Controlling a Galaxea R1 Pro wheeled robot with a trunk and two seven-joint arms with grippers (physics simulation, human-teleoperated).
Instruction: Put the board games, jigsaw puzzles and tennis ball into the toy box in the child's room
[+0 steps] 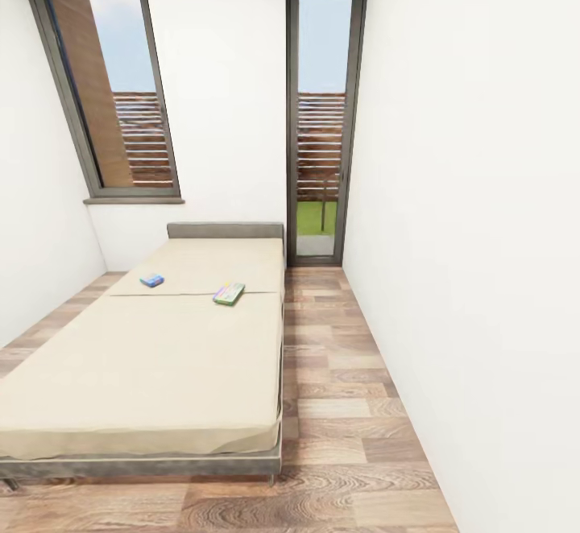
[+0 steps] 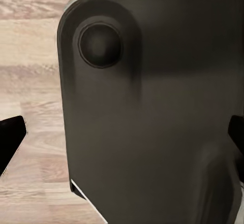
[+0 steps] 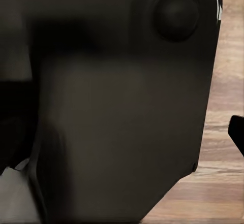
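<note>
Head view: 2 board games [image 1: 229, 294] flat on bed [image 1: 145, 372].

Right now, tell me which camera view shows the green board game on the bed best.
The head view. There the green board game lies flat on the bed near the mattress seam, to the right of the blue board game. Both wrist views face a dark robot body panel over wood floor, with no bed in the frame.

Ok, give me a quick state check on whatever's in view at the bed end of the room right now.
Blue board game: lying flat on the bed, not picked up.
Green board game: lying flat on the bed, right of the blue one, apart from it.
Bed: otherwise bare mattress.
Glass door: shut.
Window: shut.
</note>
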